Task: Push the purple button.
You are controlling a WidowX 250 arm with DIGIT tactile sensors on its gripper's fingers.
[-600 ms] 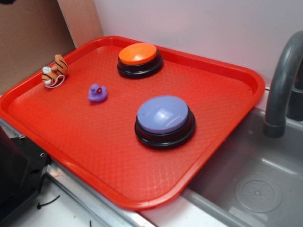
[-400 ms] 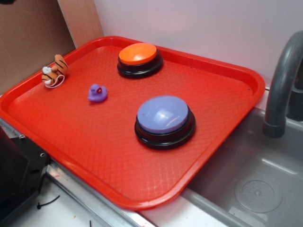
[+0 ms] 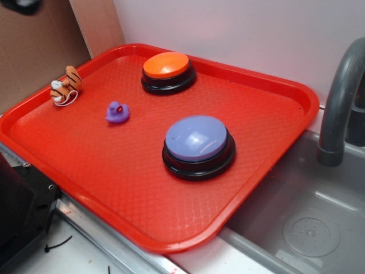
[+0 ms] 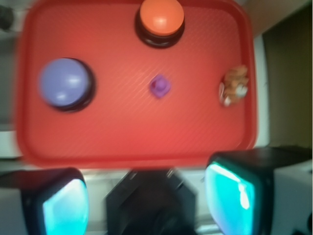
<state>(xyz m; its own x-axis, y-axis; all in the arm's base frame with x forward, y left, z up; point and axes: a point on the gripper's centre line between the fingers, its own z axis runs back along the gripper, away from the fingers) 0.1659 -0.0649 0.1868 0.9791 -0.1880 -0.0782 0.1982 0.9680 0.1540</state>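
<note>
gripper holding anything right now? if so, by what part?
Nothing held. In the wrist view the gripper is open with an empty gap between its fingers, high above the red tray; the purple button is untouched.

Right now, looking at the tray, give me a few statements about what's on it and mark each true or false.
1. The purple button sits on the red tray. True.
2. The end effector is pressing the purple button. False: it is high above the tray's edge, touching nothing.
3. The orange button lies in the sink. False: it is on the tray.
4. A small purple duck stands between the tiger toy and the purple button. True.
5. The end effector's fingers are apart. True.
</note>
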